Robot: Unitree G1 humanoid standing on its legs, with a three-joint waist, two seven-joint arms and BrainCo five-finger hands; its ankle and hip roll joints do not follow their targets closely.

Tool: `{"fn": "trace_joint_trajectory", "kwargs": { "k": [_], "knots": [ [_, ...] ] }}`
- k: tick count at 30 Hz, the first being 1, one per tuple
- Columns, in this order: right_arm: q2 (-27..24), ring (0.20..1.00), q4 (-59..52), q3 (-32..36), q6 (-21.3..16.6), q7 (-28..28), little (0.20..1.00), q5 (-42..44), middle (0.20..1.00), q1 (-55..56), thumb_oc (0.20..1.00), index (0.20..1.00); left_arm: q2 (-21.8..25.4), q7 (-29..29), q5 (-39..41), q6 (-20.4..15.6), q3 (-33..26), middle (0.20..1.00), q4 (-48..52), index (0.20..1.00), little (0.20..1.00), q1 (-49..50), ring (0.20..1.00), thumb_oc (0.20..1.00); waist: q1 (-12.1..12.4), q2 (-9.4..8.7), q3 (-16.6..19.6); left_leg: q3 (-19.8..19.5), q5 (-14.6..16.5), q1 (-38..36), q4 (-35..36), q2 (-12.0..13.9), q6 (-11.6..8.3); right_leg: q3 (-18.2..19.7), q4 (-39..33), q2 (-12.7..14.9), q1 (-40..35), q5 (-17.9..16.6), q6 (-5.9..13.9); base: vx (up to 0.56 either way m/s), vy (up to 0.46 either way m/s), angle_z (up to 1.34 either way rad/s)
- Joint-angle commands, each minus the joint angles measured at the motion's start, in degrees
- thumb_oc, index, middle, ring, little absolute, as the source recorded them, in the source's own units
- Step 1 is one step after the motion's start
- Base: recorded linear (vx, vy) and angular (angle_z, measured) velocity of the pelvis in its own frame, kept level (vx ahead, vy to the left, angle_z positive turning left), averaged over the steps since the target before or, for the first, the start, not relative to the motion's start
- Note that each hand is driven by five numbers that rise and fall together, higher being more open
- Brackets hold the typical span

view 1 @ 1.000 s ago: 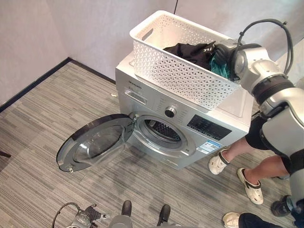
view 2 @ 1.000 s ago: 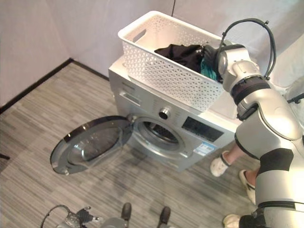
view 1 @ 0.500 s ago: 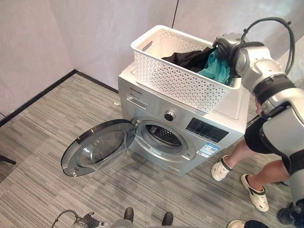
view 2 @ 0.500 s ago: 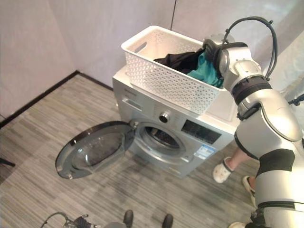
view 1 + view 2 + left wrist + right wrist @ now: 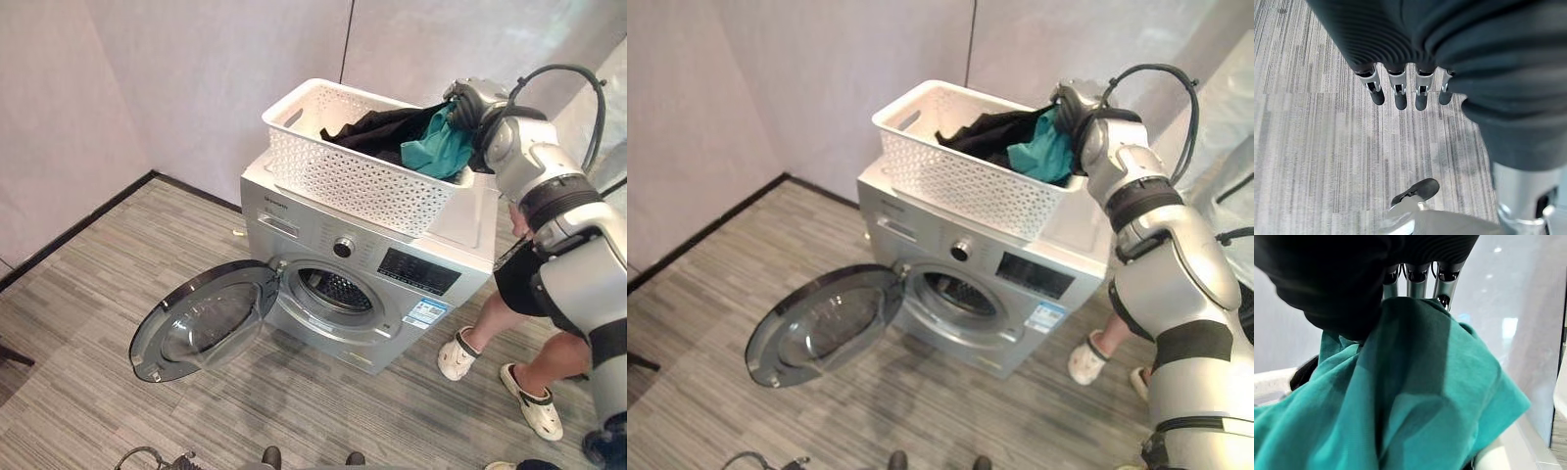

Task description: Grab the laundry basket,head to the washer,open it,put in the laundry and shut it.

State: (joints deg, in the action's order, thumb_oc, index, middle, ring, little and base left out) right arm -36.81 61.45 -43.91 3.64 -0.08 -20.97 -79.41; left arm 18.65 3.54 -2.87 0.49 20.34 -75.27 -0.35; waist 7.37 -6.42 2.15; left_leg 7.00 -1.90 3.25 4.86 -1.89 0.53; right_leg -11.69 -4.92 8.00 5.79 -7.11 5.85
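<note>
- While hanging low over the grey floor (image 5: 1312,147), well away from the washer (image 5: 367,264), left hand (image 5: 1400,93) dangles with straight, relaxed fingers and carries nothing.
- Left of the washer's drum opening (image 5: 333,291), round door (image 5: 201,318) swung fully out, glass upright; free path into the drum, yet an easy thing to snag a trailing sleeve on during the drop.
- On top of the washer, white lattice laundry basket (image 5: 362,166), sitting askew with one corner out past the front edge; could slide or tip if the cloth catches on the rim during the pull.
- Inside the basket, toward its right end: black garment (image 5: 382,125), crumpled, one fold lying over the far rim; pressed against the teal piece, so may drag up with it and spill onto the floor.
- Just right of the black one: teal cloth (image 5: 441,149), soft and thin, bunched into hanging folds, partly raised out of the basket.
- At the basket's right end: right hand (image 5: 470,100), fingers (image 5: 1415,279) curled down onto the teal cloth and clamped on a top fold; small pinch of thin fabric, so could slip free on the way down to the drum.
- Right of the washer, on the floor: a person's legs and pale shoes (image 5: 456,357), close to the arm's likely swing.
</note>
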Motion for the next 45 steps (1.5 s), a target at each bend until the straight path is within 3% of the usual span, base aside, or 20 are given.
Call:
{"fn": "trace_joint_trajectory", "kwargs": {
  "k": [1, 5, 6, 7, 13, 15, 18, 22, 25, 27, 28, 30, 31, 34, 35, 36, 37, 40, 43, 45],
  "knots": [
    [-4.63, 0.2, -0.65, 2.88, 0.66, -6.9, 0.2, 3.89, 0.2, -4.59, 0.2, 0.2, -0.91, 1.05, -1.75, 0.04, -0.51, 1.0, -3.53, 1.0, 1.0, -3.04, 1.0, 1.0, 0.49, -0.55, -1.94, -4.47, 2.8, -0.9, 0.14, -0.67, -0.09, -0.87, 0.63, 2.76, -5.0, 0.78, 4.33, 0.04, 0.046, -0.05],
    [-4.54, 0.2, -4.19, 8.02, 0.59, -9.71, 0.2, 6.29, 0.2, -1.1, 0.2, 0.2, -1.28, 1.63, -2.18, 0.03, -1.12, 1.0, -3.32, 1.0, 1.0, -2.3, 1.0, 1.0, 0.67, 0.17, -2.14, -3.41, 3.65, -2.88, 0.14, -1.11, 0.82, -0.14, 2.71, 3.28, -5.23, 1.22, 4.77, 0.03, 0.056, -0.1],
    [-2.78, 0.2, -5.16, 9.15, 0.23, -9.64, 0.2, 6.37, 0.2, 0.07, 0.2, 0.2, -1.01, 1.92, -1.73, -0.24, -2.21, 1.0, -2.57, 1.0, 1.0, -1.8, 1.0, 1.0, 1.51, 1.04, -3.38, -1.21, 4.01, -4.52, 0.14, -0.52, 1.31, -2.33, 7.63, 3.35, -3.84, 2.13, 4.58, -0.03, 0.039, -0.3],
    [-2.75, 0.2, -5.15, 9.16, 0.22, -9.65, 0.2, 6.37, 0.2, 0.07, 0.2, 0.2, -1.0, 1.92, -1.73, -0.24, -2.23, 1.0, -2.55, 1.0, 1.0, -1.78, 1.0, 1.0, 1.6, 1.04, -3.47, -1.1, 4.04, -4.63, 0.14, -0.52, 1.31, -2.2, 7.88, 3.37, -3.78, 2.26, 4.59, -0.03, 0.047, -0.61],
    [-1.38, 0.2, -9.75, 10.53, -0.69, -9.41, 0.2, 8.01, 0.2, 3.11, 0.2, 0.2, -0.17, 2.12, -1.25, -0.01, -3.77, 1.0, -2.47, 1.0, 1.0, -1.7, 1.0, 1.0, -0.42, 2.33, -4.83, -0.31, 3.68, -6.57, -0.52, -0.41, 1.45, -0.68, 11.81, -3.66, 0.51, 6.01, 1.5, 0.02, 0.025, -0.36],
    [-2.67, 0.2, -13.49, 10.81, -0.93, -9.23, 0.2, 7.96, 0.2, 5.24, 0.2, 0.2, -0.51, 1.97, -1.51, -0.02, -4.32, 1.0, -2.52, 1.0, 1.0, -2.07, 1.0, 1.0, -1.85, 2.49, -5.35, -1.1, 3.93, -6.87, -2.06, -0.88, 1.5, 2.05, 12.15, -5.87, 1.07, 6.84, 0.38, 0.09, 0.001, -0.08],
    [-5.08, 0.2, -15.87, 12.04, -1.28, -8.76, 0.2, 9.05, 0.2, 7.06, 0.2, 0.2, -0.97, 1.98, -1.9, -0.09, -4.96, 1.0, -2.38, 1.0, 1.0, -1.98, 1.0, 1.0, -2.33, 2.34, -5.08, -1.66, 5.54, -7.41, -4.18, -1.45, 1.39, 2.3, 10.51, -6.87, -0.83, 6.82, -0.46, 0.15, -0.066, 0.15],
    [-8.97, 0.2, -20.47, 13.72, -2.07, -8.24, 0.2, 11.33, 0.2, 10.55, 0.2, 0.2, -1.13, 1.62, -2.08, -0.13, -4.37, 1.0, -1.41, 1.0, 1.0, -2.51, 1.0, 1.0, -3.62, 2.69, -5.24, -2.73, 9.0, -6.11, -12.23, -1.15, 0.14, 2.94, 8.22, -8.62, -4.34, 7.86, -1.96, 0.16, -0.111, 0.22],
    [-11.96, 0.2, -23.94, 15.24, -2.44, -8.2, 0.2, 12.2, 0.2, 12.19, 0.2, 0.2, -0.76, 1.73, -1.24, -0.23, -4.36, 1.0, -0.15, 1.0, 1.0, -3.47, 1.0, 1.0, -3.88, 2.33, -6.82, -3.37, 7.26, -1.93, -22.14, -0.77, -2.3, 1.97, 8.75, -8.79, -5.7, 9.09, -3.47, 0.07, -0.083, 0.35],
    [-12.4, 0.2, -24.61, 15.36, -2.26, -8.44, 0.2, 12.21, 0.2, 12.4, 0.2, 0.2, -0.61, 1.69, -1.03, -0.18, -3.94, 1.0, 0.14, 1.0, 1.0, -3.86, 1.0, 1.0, -3.76, 2.19, -7.42, -3.85, 5.74, -0.34, -24.49, -0.18, -3.11, 1.67, 9.01, -8.94, -6.16, 9.57, -3.76, 0.03, -0.032, 0.56],
    [-14.93, 0.2, -25.88, 16.21, -2.21, -8.56, 0.2, 12.45, 0.2, 12.93, 0.2, 0.2, 0.07, 2.02, -0.51, -0.17, -3.94, 1.0, 0.5, 1.0, 1.0, -5.34, 1.0, 1.0, -3.99, 1.52, -8.27, -2.71, 4.96, 3.36, -20.24, 3.08, -3.08, 0.85, 9.0, -8.1, -6.94, 10.52, -3.36, 0.06, -0.017, 0.31],
    [-15.49, 0.2, -26.55, 17.21, -2.34, -8.62, 0.2, 13.01, 0.2, 13.89, 0.2, 0.2, 0.47, 2.14, -0.46, -0.25, -3.38, 1.0, 0.97, 1.0, 1.0, -6.09, 1.0, 1.0, -3.48, 0.29, -9.1, -2.94, 4.16, 7.11, -20.83, 3.8, -2.98, 0.55, 9.31, -7.05, -7.31, 10.75, -3.24, 0.09, 0.032, 0.49],
    [-13.71, 0.2, -27.5, 18.64, -2.73, -9.12, 0.2, 13.55, 0.2, 15.1, 0.2, 0.2, 1.24, 2.56, -0.32, -0.5, -3.47, 1.0, 0.93, 1.0, 1.0, -6.17, 1.0, 1.0, -2.56, -0.19, -9.44, -5.82, 2.6, 10.36, -21.48, 4.67, -3.34, 1.96, 9.92, -6.37, -8.15, 11.8, -2.96, 0.21, 0.116, 0.47],
    [-13.1, 0.2, -28.84, 19.98, -3.06, -9.92, 0.2, 14.13, 0.2, 17.09, 0.2, 0.2, 2.12, 3.02, -0.54, -0.41, -2.86, 1.0, 1.3, 1.0, 1.0, -6.95, 1.0, 1.0, -2.74, 0.68, -8.81, -5.5, -4.2, 11.68, -13.93, 11.72, -5.06, 3.1, 10.91, -5.73, -9.37, 13.38, -1.86, 0.27, 0.21, -0.24],
    [-13.01, 0.2, -30.07, 20.19, -3.01, -9.9, 0.2, 13.6, 0.2, 17.55, 0.2, 0.2, 2.29, 3.07, -0.64, -0.42, -2.51, 1.0, 1.7, 1.0, 1.0, -6.78, 1.0, 1.0, -2.03, 1.03, -8.9, -7.62, -5.19, 12.4, -13.82, 11.98, -5.57, 4.26, 11.86, -5.18, -9.92, 14.23, -1.6, 0.27, 0.292, -0.33],
    [-12.61, 0.2, -32.29, 20.51, -2.83, -9.12, 0.2, 12.56, 0.2, 18.42, 0.2, 0.2, 2.44, 3.09, -0.33, -0.65, -2.78, 1.0, 2.43, 1.0, 1.0, -6.25, 1.0, 1.0, -1.57, 1.59, -8.99, -10.08, -1.33, 10.68, -17.44, 9.97, -5.47, 5.81, 13.38, -3.99, -10.57, 15.56, -0.93, 0.28, 0.298, -0.25],
    [-11.76, 0.2, -33.85, 21.8, -2.77, -8.17, 0.2, 11.44, 0.2, 19.6, 0.2, 0.2, 2.47, 3.07, -0.46, -0.66, -3.27, 1.0, 2.2, 1.0, 1.0, -5.85, 1.0, 1.0, -1.65, 2.13, -8.72, -10.75, -0.44, 9.44, -17.66, 9.02, -5.63, 6.5, 13.0, -3.21, -11.6, 15.57, -0.28, 0.28, 0.331, -0.49],
    [-11.48, 0.2, -37.78, 24.66, -3.28, -8.27, 0.2, 11.05, 0.2, 23.02, 0.2, 0.2, 2.21, 2.97, -0.73, -0.84, -3.79, 1.0, 2.11, 1.0, 1.0, -5.67, 1.0, 1.0, -1.83, 2.4, -7.78, -8.96, 3.24, 9.46, -21.06, 5.31, -4.39, 7.83, 12.3, 0.51, -13.08, 13.64, 1.25, 0.26, 0.325, -0.66],
    [-10.97, 0.2, -40.18, 26.32, -3.76, -8.41, 0.2, 11.14, 0.2, 24.87, 0.2, 0.2, 2.21, 2.56, -1.42, -1.15, -4.11, 1.0, 2.53, 1.0, 1.0, -4.53, 1.0, 1.0, -1.24, 2.46, -6.29, -6.19, 7.06, 10.22, -25.0, 3.65, -2.87, 9.36, 10.48, 3.75, -12.82, 10.26, 3.14, 0.19, 0.313, -0.23],
    [-10.36, 0.2, -40.73, 26.06, -3.89, -8.43, 0.2, 10.86, 0.2, 24.3, 0.2, 0.2, 2.39, 2.45, -1.91, -1.31, -4.33, 1.0, 2.59, 1.0, 1.0, -3.97, 1.0, 1.0, -1.22, 2.64, -5.9, -4.7, 7.81, 10.0, -25.77, 3.29, -2.25, 10.27, 10.05, 4.92, -12.06, 8.16, 3.7, 0.11, 0.262, -0.37]
  ]
}}
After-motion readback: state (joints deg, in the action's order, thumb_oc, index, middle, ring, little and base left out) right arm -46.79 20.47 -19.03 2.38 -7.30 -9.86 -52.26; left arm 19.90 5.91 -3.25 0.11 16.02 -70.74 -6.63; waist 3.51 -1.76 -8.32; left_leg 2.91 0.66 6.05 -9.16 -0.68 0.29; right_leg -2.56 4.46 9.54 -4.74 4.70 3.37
